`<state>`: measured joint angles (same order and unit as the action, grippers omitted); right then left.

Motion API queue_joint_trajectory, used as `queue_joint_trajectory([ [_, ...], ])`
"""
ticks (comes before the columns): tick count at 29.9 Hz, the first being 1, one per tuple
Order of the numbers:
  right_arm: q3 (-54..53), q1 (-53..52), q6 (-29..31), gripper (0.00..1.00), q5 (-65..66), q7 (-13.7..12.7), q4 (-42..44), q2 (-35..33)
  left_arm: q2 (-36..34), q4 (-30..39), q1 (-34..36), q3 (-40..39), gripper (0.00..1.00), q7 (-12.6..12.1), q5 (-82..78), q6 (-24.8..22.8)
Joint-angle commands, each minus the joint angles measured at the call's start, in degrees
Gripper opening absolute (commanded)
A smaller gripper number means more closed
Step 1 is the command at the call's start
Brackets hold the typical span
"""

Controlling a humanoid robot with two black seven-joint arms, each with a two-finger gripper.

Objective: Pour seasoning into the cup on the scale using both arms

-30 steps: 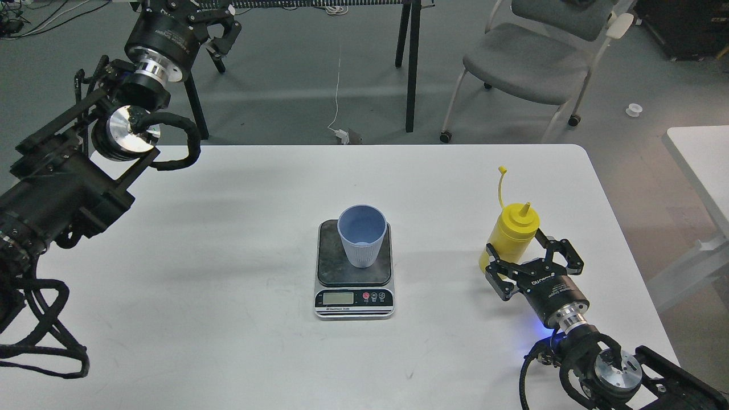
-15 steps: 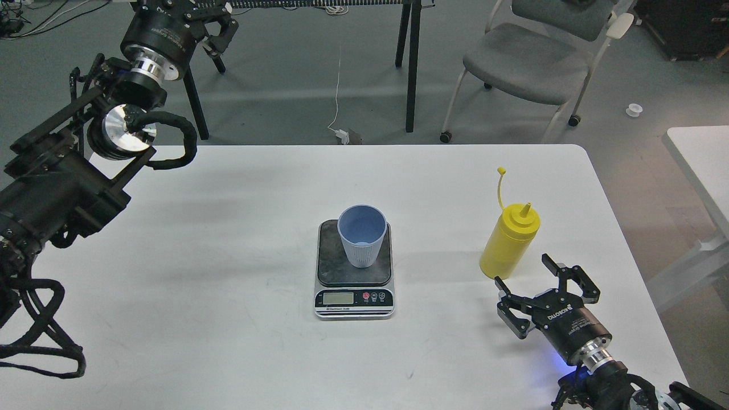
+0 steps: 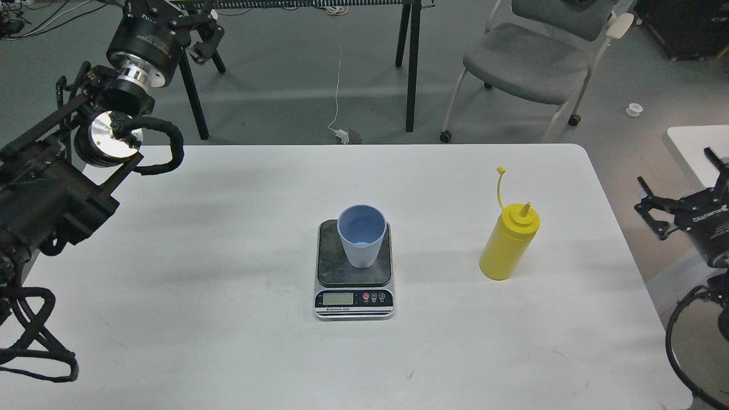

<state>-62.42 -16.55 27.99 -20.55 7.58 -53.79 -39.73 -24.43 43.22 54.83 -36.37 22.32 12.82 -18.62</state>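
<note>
The light blue cup [image 3: 361, 234] stands upright on the dark platform of the scale [image 3: 353, 298] at the table's middle. The yellow seasoning bottle [image 3: 508, 244] stands upright on the table to the right of the scale, its cap hanging on a thin tether above it. My right gripper [image 3: 679, 181] is open and empty, beyond the table's right edge, well apart from the bottle. My left gripper [image 3: 199, 31] is high at the far left, past the table's back edge, dark and partly cut off by the frame.
The white table [image 3: 228, 319] ends with a rounded corner at the back right. A grey chair [image 3: 527, 60] and black table legs [image 3: 411, 62] stand behind it. A second white table [image 3: 692, 142] lies at the right, close behind my right gripper.
My right gripper has drawn back from the seasoning bottle, then swung right, off the table's edge. The bottle stays upright. My left arm has drifted slightly left.
</note>
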Motion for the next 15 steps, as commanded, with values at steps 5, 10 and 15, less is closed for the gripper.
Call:
queue_joint_trajectory([
  [5,3.97,-21.93,0.01,1.00,0.87,-3.44,19.84,7.46,-0.35,2.48,-9.82,-8.18,0.99,0.00,-0.08,-0.71],
  [10,7.40,-32.13,0.01,1.00,0.87,-3.36,32.14,14.40,-0.62,2.57,-12.64,-11.71,0.99,0.00,-0.08,-1.68],
  [15,8.54,-35.31,0.01,1.00,0.87,-3.36,36.30,17.67,-1.67,2.66,-12.82,-11.97,0.99,0.00,-0.08,-1.68],
])
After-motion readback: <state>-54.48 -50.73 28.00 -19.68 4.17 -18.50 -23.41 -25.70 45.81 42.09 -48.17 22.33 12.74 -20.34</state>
